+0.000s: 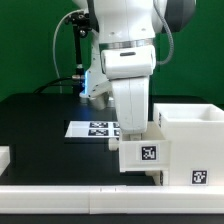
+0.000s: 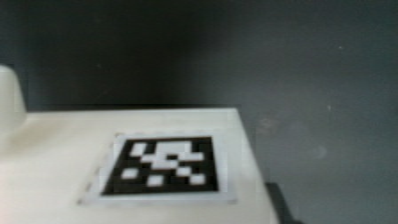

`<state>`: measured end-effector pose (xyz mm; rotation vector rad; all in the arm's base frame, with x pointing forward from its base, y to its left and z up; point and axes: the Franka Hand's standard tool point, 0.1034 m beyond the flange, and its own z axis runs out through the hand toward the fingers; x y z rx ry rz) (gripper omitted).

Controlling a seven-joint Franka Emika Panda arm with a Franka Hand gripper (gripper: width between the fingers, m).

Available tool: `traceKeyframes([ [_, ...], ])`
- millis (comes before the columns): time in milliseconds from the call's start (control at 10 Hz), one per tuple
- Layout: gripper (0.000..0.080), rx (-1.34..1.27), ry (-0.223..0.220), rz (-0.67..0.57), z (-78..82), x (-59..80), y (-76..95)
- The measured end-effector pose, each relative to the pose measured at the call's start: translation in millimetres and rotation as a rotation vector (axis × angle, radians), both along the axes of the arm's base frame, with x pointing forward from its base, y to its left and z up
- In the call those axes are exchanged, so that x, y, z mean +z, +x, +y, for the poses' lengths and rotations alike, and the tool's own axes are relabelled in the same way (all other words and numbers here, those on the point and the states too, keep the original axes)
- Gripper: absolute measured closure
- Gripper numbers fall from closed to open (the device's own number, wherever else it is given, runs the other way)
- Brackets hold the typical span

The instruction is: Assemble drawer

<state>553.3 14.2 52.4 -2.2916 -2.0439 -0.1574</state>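
The drawer tray (image 1: 142,150) is seen directly under the nearly closed gripper (image 1: 134,128), its tagged face turned toward the exterior camera; whether it is gripped cannot be told.

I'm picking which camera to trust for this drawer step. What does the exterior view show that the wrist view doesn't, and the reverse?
Only the exterior view shows the robot arm, the large shell and the marker board. Only the wrist view shows one tag close up, filling much of the frame. Both show the white tray with a tag. The tool's fingertips are visible in the exterior view.
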Motion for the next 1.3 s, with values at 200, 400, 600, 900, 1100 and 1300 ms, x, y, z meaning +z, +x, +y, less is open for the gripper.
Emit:
traceKeyframes([
  [200, 0.0761, -0.017, -0.006, 0.002, 3.5, 1.1, -0.9],
  [400, 0.0761, -0.016, -0.016, -0.012, 4.0, 1.3, -2.4],
  [600, 0.0761, -0.017, -0.016, -0.014, 3.0, 1.4, -2.3],
  [900, 0.0596, -0.017, -0.016, -0.013, 2.6, 0.7, -2.7],
  [1100, 0.0396, 0.031, -0.031, -0.036, 1.2, 15.0, 5.6],
  [1300, 0.0174, 0.024, -0.044, -0.013, -7.4, 44.4, 16.4],
])
